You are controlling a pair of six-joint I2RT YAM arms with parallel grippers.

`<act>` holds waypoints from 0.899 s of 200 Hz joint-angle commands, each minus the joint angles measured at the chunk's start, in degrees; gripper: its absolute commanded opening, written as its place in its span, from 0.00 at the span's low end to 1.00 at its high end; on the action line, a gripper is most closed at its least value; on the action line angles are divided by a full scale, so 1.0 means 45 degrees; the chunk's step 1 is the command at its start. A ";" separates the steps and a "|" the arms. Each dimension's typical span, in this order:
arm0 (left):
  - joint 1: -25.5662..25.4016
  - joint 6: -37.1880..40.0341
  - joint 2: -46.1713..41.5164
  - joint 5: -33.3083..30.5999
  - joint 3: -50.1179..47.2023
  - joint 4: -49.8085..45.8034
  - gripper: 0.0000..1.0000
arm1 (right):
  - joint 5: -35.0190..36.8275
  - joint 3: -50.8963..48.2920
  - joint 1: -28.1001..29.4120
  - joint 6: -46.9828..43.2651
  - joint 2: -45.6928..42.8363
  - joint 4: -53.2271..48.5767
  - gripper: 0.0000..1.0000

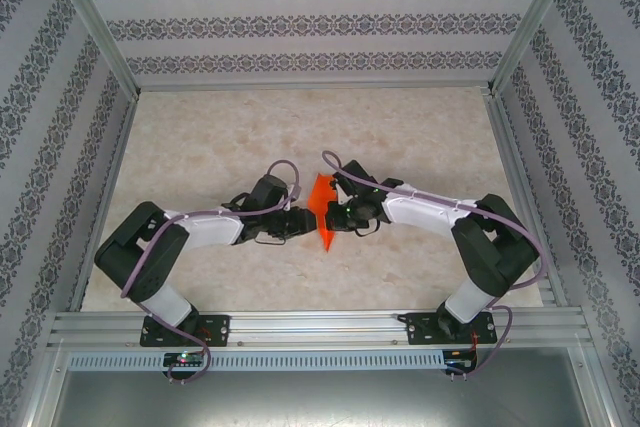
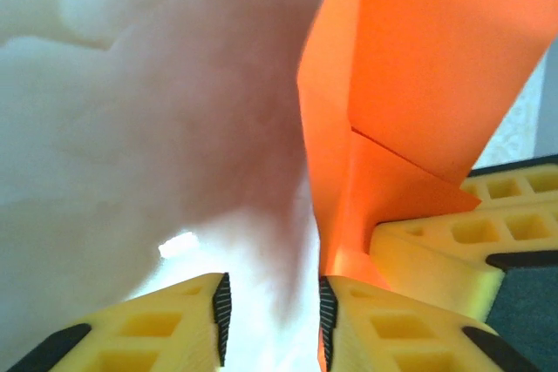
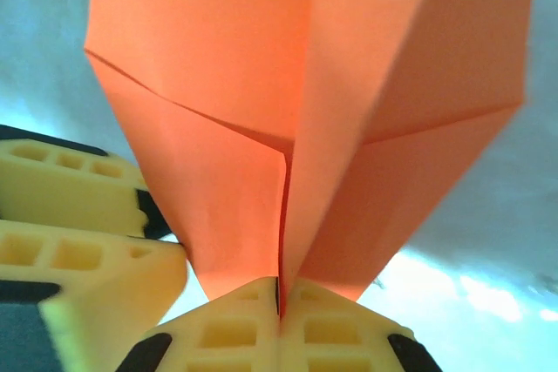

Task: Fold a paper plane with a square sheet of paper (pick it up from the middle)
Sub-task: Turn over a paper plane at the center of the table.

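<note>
**A:** Where is the paper plane (image 1: 320, 205) at this moment?

**B:** It is about at the middle of the tabletop (image 1: 200, 147), halfway between the left and right edges and a little closer to the near edge than to the far one. It sits between the two grippers, where both arms meet. Its pointed end is turned toward the near edge.

**A:** What does the right gripper (image 3: 279, 324) do?

**B:** Its two yellow fingers are pressed together, and the orange paper comes out of the seam between them. So it pinches the plane at the centre crease (image 3: 284, 189). Folded flaps (image 3: 192, 67) spread out to both sides of this crease.

**A:** And the left gripper (image 2: 272, 315)?

**B:** Its fingers (image 2: 174, 324) are apart, with a clear gap between the black pads (image 2: 223, 315). The paper runs along the inner side of one finger (the one on the right in the left wrist view). It is touching that finger or just beside it; I cannot tell which. The other finger is apart from the paper.

**A:** Does the plane lie on the tabletop?

**B:** From above I cannot tell if it touches the surface or is held over it.
</note>
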 commanded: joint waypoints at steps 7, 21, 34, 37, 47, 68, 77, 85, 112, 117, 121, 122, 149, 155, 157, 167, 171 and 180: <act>0.0534 0.0425 -0.1077 0.0278 -0.0255 -0.0806 0.44 | 0.2235 0.1184 0.0584 -0.1036 0.0484 -0.3734 0.00; 0.0725 0.0703 -0.1620 0.0257 -0.0388 -0.1443 0.47 | 0.2391 0.1498 0.0795 -0.1052 0.1025 -0.4048 0.00; 0.0847 0.0850 -0.2132 0.0270 -0.0539 -0.1881 0.49 | 0.2593 0.1767 0.0973 -0.1026 0.1483 -0.4162 0.00; 0.0867 0.0887 -0.2231 0.0274 -0.0561 -0.2006 0.50 | 0.2617 0.1817 0.1013 -0.1038 0.1570 -0.4172 0.00; 0.0985 0.1005 -0.2490 0.0276 -0.0639 -0.2330 0.50 | 0.2640 0.1991 0.1122 -0.1012 0.1841 -0.4158 0.02; 0.1199 0.1103 -0.2991 0.0306 -0.0892 -0.2659 0.51 | 0.2724 0.2356 0.1307 -0.1065 0.2411 -0.4199 0.08; 0.1241 0.1115 -0.3117 0.0316 -0.1001 -0.2692 0.51 | 0.2724 0.2413 0.1365 -0.1060 0.2595 -0.4095 0.10; 0.1271 0.1150 -0.3193 0.0328 -0.1051 -0.2767 0.51 | 0.2661 0.2467 0.1386 -0.1065 0.2750 -0.4002 0.12; 0.1315 0.1135 -0.3218 0.0394 -0.1286 -0.2635 0.51 | 0.2666 0.2528 0.1563 -0.0971 0.2845 -0.3646 0.18; 0.1338 0.1148 -0.3189 0.0425 -0.1301 -0.2588 0.52 | 0.2684 0.2519 0.1582 -0.0913 0.2828 -0.3597 0.18; 0.1338 0.1116 -0.3154 0.0461 -0.1310 -0.2523 0.52 | 0.2694 0.2537 0.1601 -0.0909 0.2803 -0.3575 0.18; 0.1338 0.1124 -0.3153 0.0476 -0.1310 -0.2509 0.52 | 0.2689 0.2547 0.1611 -0.0899 0.2805 -0.3574 0.18; 0.1359 0.1123 -0.2793 0.0705 -0.1342 -0.2223 0.52 | 0.2629 0.2644 0.1806 -0.0802 0.2643 -0.3494 0.19; 0.1353 0.1108 -0.2717 0.0743 -0.1332 -0.2148 0.52 | 0.2623 0.2638 0.1850 -0.0791 0.2596 -0.3462 0.20; 0.1357 0.1097 -0.2696 0.0760 -0.1339 -0.2130 0.52 | 0.2625 0.2636 0.1855 -0.0772 0.2555 -0.3458 0.21; 0.1358 0.1094 -0.2568 0.0814 -0.1335 -0.2041 0.52 | 0.2636 0.2682 0.1910 -0.0718 0.2474 -0.3471 0.21; 0.1359 0.1103 -0.2538 0.0845 -0.1338 -0.2006 0.51 | 0.2646 0.2685 0.1915 -0.0715 0.2443 -0.3485 0.21; 0.1359 0.1123 -0.2438 0.0890 -0.1357 -0.1921 0.52 | 0.2756 0.2749 0.1949 -0.0709 0.2424 -0.3562 0.21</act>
